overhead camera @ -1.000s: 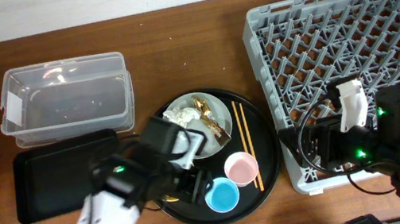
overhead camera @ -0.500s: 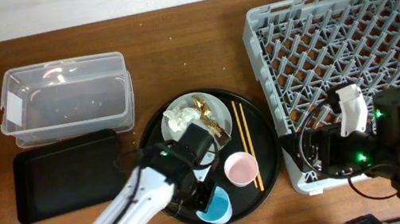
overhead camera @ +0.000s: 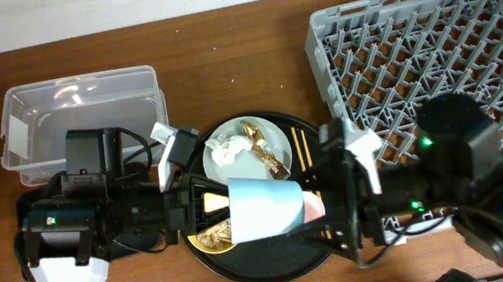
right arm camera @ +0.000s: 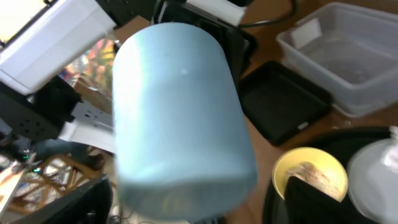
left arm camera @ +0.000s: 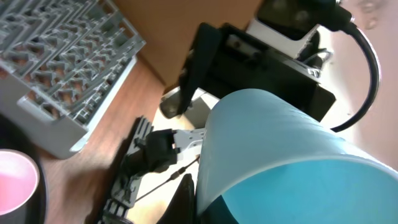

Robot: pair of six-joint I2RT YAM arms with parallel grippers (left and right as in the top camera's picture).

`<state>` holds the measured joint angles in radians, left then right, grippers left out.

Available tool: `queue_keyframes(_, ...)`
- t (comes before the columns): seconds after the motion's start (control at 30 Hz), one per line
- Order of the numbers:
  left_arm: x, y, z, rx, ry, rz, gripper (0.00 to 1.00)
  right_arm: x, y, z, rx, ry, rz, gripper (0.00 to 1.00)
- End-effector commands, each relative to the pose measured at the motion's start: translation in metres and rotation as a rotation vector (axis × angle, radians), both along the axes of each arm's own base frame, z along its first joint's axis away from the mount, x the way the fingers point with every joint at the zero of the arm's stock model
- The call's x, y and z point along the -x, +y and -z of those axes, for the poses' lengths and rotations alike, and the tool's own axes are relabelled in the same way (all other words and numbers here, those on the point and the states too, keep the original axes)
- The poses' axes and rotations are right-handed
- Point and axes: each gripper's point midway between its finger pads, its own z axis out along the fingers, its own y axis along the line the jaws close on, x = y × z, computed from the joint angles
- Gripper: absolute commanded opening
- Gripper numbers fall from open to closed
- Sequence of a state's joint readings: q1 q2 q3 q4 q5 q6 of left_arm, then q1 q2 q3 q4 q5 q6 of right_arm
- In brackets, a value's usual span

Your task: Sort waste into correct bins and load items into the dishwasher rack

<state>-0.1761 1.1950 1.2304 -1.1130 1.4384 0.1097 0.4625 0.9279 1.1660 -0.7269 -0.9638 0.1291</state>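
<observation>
The small blue cup (overhead camera: 267, 209) hangs on its side above the round black tray, mouth toward the left. My left gripper (overhead camera: 228, 216) is shut on its rim; the left wrist view shows one finger (left arm camera: 186, 193) against the outside wall of the blue cup (left arm camera: 280, 155). My right gripper (overhead camera: 317, 201) stands open with a finger on either side of the cup's base (right arm camera: 180, 112). The pink cup (overhead camera: 315, 207) peeks out beneath. The yellow bowl (overhead camera: 211, 233) holds brown scraps. The plate (overhead camera: 236, 172) carries tissue (overhead camera: 226, 149) and a gold wrapper (overhead camera: 261, 139). Chopsticks (overhead camera: 299, 149) lie beside it.
The dishwasher rack (overhead camera: 446, 29) fills the right side. The clear tub (overhead camera: 82, 122) sits at the back left, and the shallow black tray (overhead camera: 40, 210) in front of it is partly covered by my left arm. The round black tray (overhead camera: 251, 263) lies under the cup.
My left gripper shut on the blue cup and lifted it off the round tray. My right arm swung left from the rack's front edge to the cup.
</observation>
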Motion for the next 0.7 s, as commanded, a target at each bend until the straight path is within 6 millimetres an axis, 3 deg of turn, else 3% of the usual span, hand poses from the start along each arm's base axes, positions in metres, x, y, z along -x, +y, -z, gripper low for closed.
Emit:
queue_keyframes(0.0,0.001,0.001,-0.007,0.038,-0.021,0.014,0.00,0.001,0.016,-0.012,-0.044,-0.010,-0.069,0.84)
queue_keyframes(0.13,-0.003,0.001,-0.001,0.001,-0.028,-0.005,0.00,0.009,0.025,-0.027,-0.098,-0.079,-0.131,0.75)
queue_keyframes(0.2,-0.003,0.001,0.000,-0.003,-0.029,-0.008,0.00,0.010,0.026,-0.028,-0.100,-0.081,-0.137,0.58)
queue_keyframes(0.27,-0.003,0.001,-0.001,-0.002,-0.030,-0.008,0.00,0.010,0.025,-0.025,-0.092,-0.068,-0.134,0.54)
queue_keyframes(0.3,-0.003,0.001,-0.001,-0.002,-0.033,-0.008,0.07,0.007,0.025,-0.022,-0.077,-0.060,-0.111,0.53)
queue_keyframes(0.33,-0.005,0.001,0.000,-0.009,-0.040,-0.012,0.44,0.001,0.022,-0.016,-0.047,-0.050,-0.063,0.52)
queue_keyframes(0.37,-0.009,0.002,0.007,-0.047,-0.047,-0.033,0.54,-0.004,0.018,-0.012,-0.020,-0.051,-0.008,0.50)
queue_keyframes(0.4,-0.014,0.003,0.017,-0.106,-0.056,-0.065,0.76,-0.008,0.012,-0.009,0.008,-0.058,0.051,0.49)
queue_keyframes(0.43,-0.028,0.011,0.042,-0.258,-0.073,-0.145,0.99,-0.013,-0.002,-0.006,0.052,-0.080,0.157,0.49)
queue_keyframes(0.5,-0.047,0.034,0.079,-0.505,-0.080,-0.270,0.99,-0.017,-0.033,-0.003,0.129,-0.091,0.348,0.49)
queue_keyframes(0.53,-0.052,0.043,0.089,-0.583,-0.080,-0.309,0.99,-0.022,-0.063,0.005,0.189,-0.048,0.532,0.48)
queue_keyframes(0.57,-0.055,0.048,0.094,-0.620,-0.087,-0.328,0.99,-0.024,-0.101,0.019,0.265,0.001,0.738,0.48)
queue_keyframes(0.67,-0.055,0.048,0.094,-0.620,-0.087,-0.328,1.00,-0.019,-0.163,0.054,0.426,0.121,1.052,0.48)
